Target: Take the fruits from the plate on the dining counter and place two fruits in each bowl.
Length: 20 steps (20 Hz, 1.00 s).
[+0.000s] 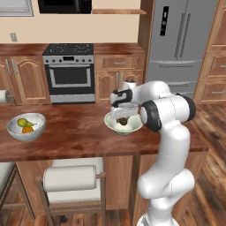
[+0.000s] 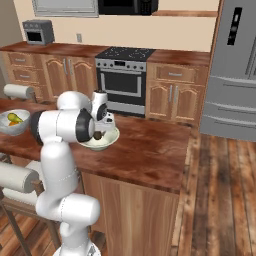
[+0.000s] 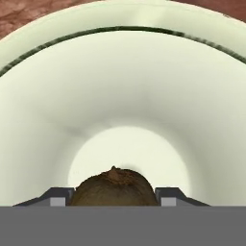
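Observation:
My gripper (image 1: 122, 117) reaches down into the nearer bowl (image 1: 111, 125) on the dining counter (image 1: 75, 134), shut on a dark olive-brown fruit (image 3: 114, 186). In the hand view the fruit sits between both fingertips, just above the pale inside of that bowl (image 3: 125, 91). From the right base the same fruit (image 2: 97, 135) shows inside the bowl (image 2: 111, 138), partly behind my arm. The second bowl (image 1: 13, 132) stands at the counter's left end, with a yellow-green pear (image 1: 24, 122) and an orange (image 1: 28, 129) in it. The plate is out of view.
Wooden stools with a pale padded backrest (image 1: 70, 178) stand against the counter's near side. Another stool is behind the counter's far left. Behind the counter are the stove (image 1: 70, 70) and the fridge (image 1: 181, 44).

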{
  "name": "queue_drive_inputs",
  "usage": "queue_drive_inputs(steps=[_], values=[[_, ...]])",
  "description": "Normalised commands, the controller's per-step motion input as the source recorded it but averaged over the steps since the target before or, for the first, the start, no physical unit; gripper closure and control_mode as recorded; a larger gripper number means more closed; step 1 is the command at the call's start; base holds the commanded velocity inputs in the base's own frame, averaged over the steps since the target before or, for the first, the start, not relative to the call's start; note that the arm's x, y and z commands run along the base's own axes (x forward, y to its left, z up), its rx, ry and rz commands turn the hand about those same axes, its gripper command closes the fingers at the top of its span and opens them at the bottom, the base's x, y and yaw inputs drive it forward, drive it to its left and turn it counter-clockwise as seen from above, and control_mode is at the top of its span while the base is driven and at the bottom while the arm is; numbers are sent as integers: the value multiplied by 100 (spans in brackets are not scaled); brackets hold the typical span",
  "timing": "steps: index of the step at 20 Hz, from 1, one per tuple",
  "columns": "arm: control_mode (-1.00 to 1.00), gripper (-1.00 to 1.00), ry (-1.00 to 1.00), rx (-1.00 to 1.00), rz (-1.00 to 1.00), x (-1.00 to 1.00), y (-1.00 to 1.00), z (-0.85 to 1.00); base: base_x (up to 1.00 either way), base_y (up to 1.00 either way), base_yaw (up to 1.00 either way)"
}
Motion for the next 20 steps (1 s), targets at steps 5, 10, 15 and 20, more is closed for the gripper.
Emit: queue_drive_inputs(steps=[5, 10, 15, 20], values=[[-100, 100, 4, 0, 0, 0, 0, -19, 0, 0, 0], [-100, 100, 4, 0, 0, 3, 3, -2, 0, 0, 0], [-100, -100, 2, 0, 0, 13, 7, 0, 0, 0, 0], [-100, -100, 3, 0, 0, 21, 0, 0, 0, 0, 0]])
